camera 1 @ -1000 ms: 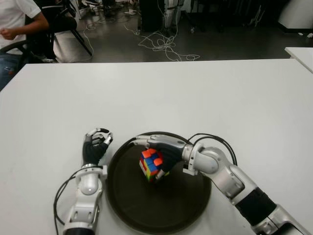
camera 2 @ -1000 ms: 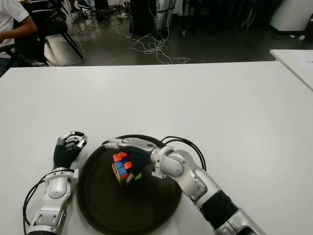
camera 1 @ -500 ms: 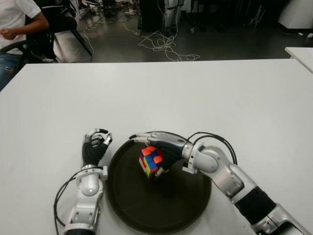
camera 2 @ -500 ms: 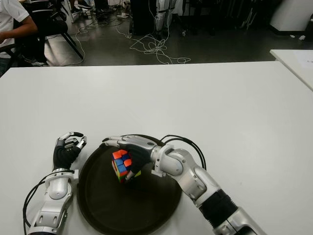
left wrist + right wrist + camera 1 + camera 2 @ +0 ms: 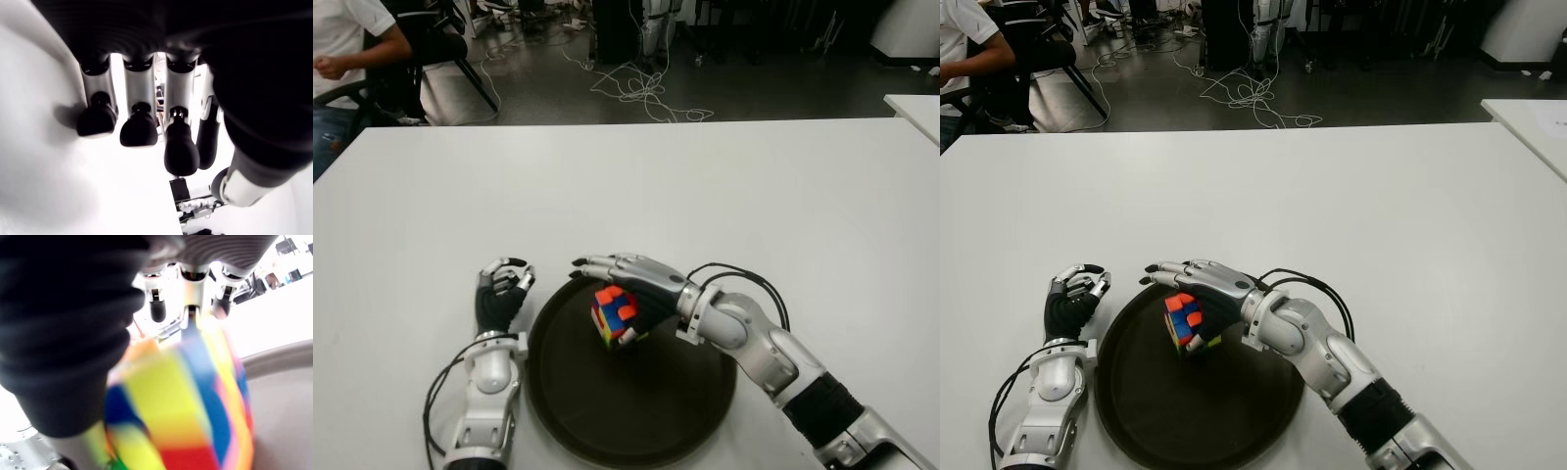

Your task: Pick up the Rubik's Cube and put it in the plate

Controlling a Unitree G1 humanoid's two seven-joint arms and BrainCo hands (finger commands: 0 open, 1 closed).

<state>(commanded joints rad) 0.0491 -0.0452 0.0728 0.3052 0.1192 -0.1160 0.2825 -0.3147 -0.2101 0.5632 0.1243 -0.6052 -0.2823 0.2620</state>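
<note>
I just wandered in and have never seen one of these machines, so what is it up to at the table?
The robot's right hand is over a dark round plate on the white table, with a Rubik's Cube against its palm. Its fingers are stretched out over the cube rather than wrapped around it, so it looks like it is letting go. The cube sits tilted at the plate's far side. The left hand shows just left of the plate, fingers curled, holding nothing.

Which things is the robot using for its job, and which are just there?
Job: cube, over the plate, against the right hand with its fingers stretched out.

Just there: left hand left of the plate, table, floor cables, seated person.
</note>
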